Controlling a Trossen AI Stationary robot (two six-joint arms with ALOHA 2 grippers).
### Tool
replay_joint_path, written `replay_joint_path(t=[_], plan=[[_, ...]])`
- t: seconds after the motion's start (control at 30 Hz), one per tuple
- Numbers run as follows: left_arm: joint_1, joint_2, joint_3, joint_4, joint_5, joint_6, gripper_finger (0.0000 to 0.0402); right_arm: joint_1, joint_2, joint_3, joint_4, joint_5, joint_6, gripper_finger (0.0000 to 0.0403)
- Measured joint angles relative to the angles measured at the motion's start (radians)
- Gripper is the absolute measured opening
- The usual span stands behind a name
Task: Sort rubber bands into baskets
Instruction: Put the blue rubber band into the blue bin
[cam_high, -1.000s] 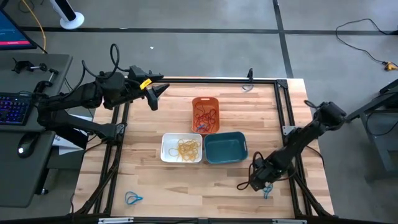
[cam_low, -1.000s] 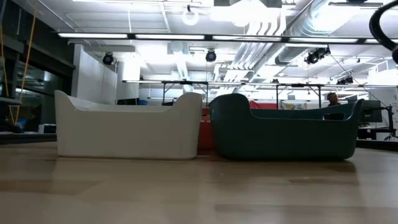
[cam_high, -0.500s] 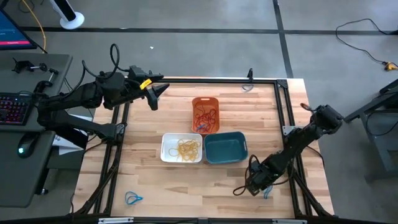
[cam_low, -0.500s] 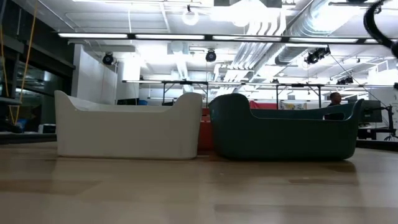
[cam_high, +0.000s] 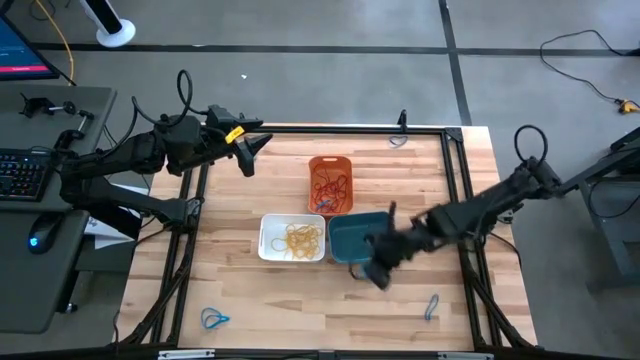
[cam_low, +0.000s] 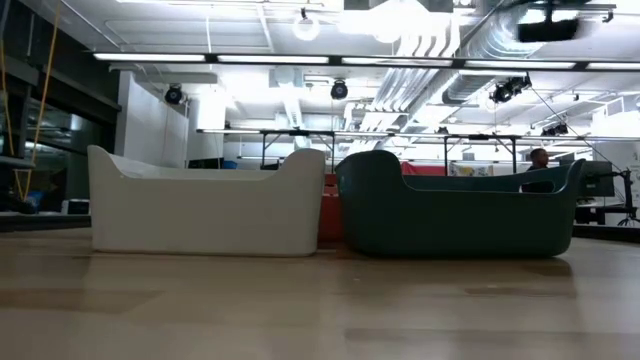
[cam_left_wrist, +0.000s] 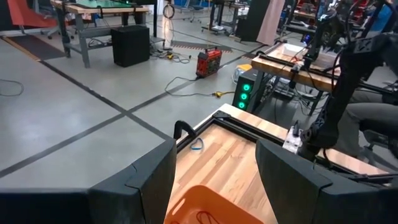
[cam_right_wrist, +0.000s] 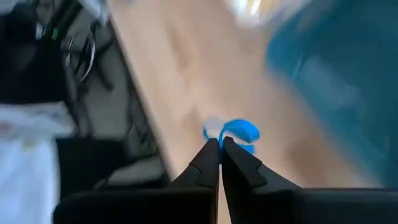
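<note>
The fingers of the right gripper (cam_right_wrist: 219, 144) are pressed almost together, and a blue rubber band (cam_right_wrist: 239, 132) is pinched between their tips — a small bright loop standing just past them. In the high view the right gripper (cam_high: 376, 262) is seen blurred at the near right corner of the teal basket (cam_high: 361, 237).

The step in hand is judged to be the carrying of this blue band to the teal basket. To do it well, the pinch should be kept tight until the tips are fully over the basket's floor, not over its rim; only then should the fingers be parted, low enough that the light band is not flicked out.

Nearest on the wooden table (cam_high: 260, 295), a second blue rubber band (cam_high: 213, 319) lies at the near left, and a third (cam_high: 431, 305) at the near right. Past these stand the white basket (cam_high: 270, 241) with its yellow rubber bands (cam_high: 302, 238), left of and touching the teal one. Beyond them the orange basket (cam_high: 330, 163) is seen, holding red rubber bands (cam_high: 331, 186) and a blue one.

Farthest, at the table's far left edge, the left gripper (cam_high: 250, 152) waits in the air — its fingers held partly apart, nothing between them.
</note>
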Motion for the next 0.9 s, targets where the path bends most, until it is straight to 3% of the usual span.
replay_joint_path(t=[0.17, 0.3, 0.47, 0.9], plan=[[0.000, 0.000, 0.000, -0.002, 0.000, -0.015, 0.0214, -0.181, 0.003, 0.013, 0.015, 0.078, -0.185, 0.0001], [-0.010, 0.000, 0.000, -0.003, 0.000, -0.020, 0.0214, -0.278, 0.025, 0.001, -0.018, 0.023, -0.259, 0.0000], [-0.031, -0.002, 0.000, -0.004, 0.000, -0.020, 0.0214, -0.302, 0.085, 0.000, -0.082, -0.045, -0.321, 0.0000], [-0.040, 0.000, 0.000, -0.004, 0.000, -0.016, 0.0214, -0.301, 0.215, 0.000, -0.110, -0.053, -0.279, 0.0001]])
